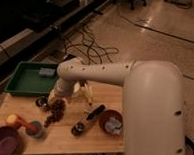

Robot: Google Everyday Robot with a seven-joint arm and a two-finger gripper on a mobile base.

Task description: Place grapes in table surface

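A green tray [17,84] is located just beyond the far left corner of the bench [86,141]; a pale blue block [47,72] is carried in it. A dark red bowl [3,140] is set at the near left corner. A yellow-orange round item [11,119] is positioned by the left edge, with a small grey cup [36,129] beside it. A small dark cup [41,102] is placed nearer the far edge. A black elongated tool [89,117] and a second red bowl [111,123] are found mid-bench. A pale yellow object [88,94] is seen at the far edge. The claw [58,97] is positioned over the left half.
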